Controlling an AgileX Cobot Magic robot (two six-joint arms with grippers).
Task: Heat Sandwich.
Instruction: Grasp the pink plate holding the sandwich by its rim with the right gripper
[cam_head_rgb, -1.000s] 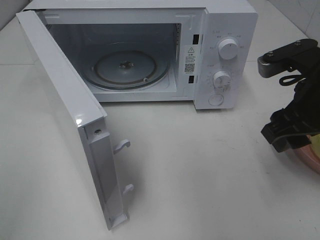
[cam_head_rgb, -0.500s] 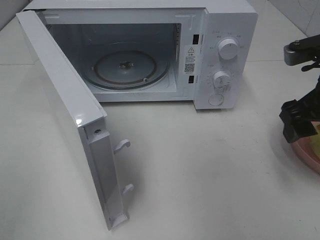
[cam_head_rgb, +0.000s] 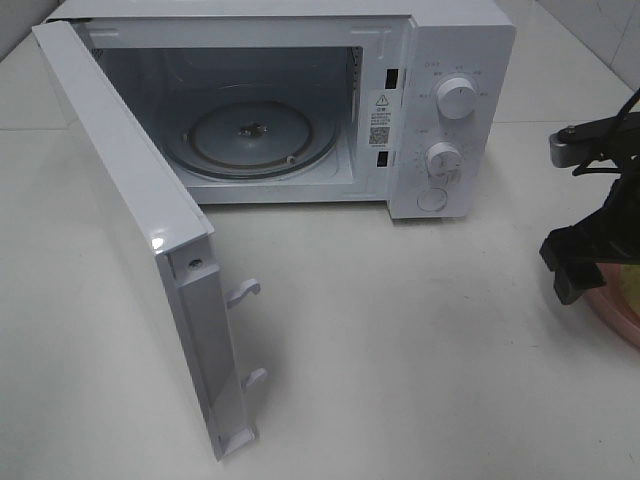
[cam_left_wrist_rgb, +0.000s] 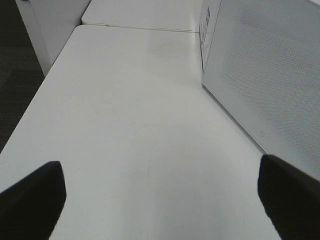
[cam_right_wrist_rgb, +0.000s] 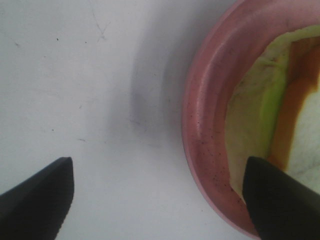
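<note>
**Sandwich (cam_right_wrist_rgb: 260, 100) on plate (cam_right_wrist_rgb: 205, 125), right of open microwave (cam_head_rgb: 440, 100)**

Sandwich and pink plate sit at the far right of the table (cam_head_rgb: 400, 350), nearer than the microwave and well apart from it. In the high view only a piece of the plate's rim (cam_head_rgb: 622, 318) shows, partly behind the right gripper (cam_head_rgb: 590, 255). The right wrist view shows pale bread with a yellow-green and an orange-red layer, lying inside the plate.

The right gripper (cam_right_wrist_rgb: 159, 197) has its jaws spread wide and holds nothing. It straddles the plate's left rim: one fingertip (cam_right_wrist_rgb: 37, 197) is over bare table, the other (cam_right_wrist_rgb: 280, 197) over the inside of the plate at the sandwich's edge. Whether that fingertip touches the plate or the bread I cannot tell.

The left gripper (cam_left_wrist_rgb: 160, 197) is outside the high view. Its own camera shows both fingertips (cam_left_wrist_rgb: 30, 200) far apart, jaws open and empty, over bare table beside a white dotted panel (cam_left_wrist_rgb: 265, 65) of the microwave.

The microwave stands at the far side of the table. Its door (cam_head_rgb: 130, 230) is swung out to the left and toward the near edge, latch hooks (cam_head_rgb: 245, 292) showing. The glass turntable (cam_head_rgb: 255, 138) inside is bare. Two knobs (cam_head_rgb: 457, 100) and a round button (cam_head_rgb: 432, 199) sit on the right front panel.
</note>
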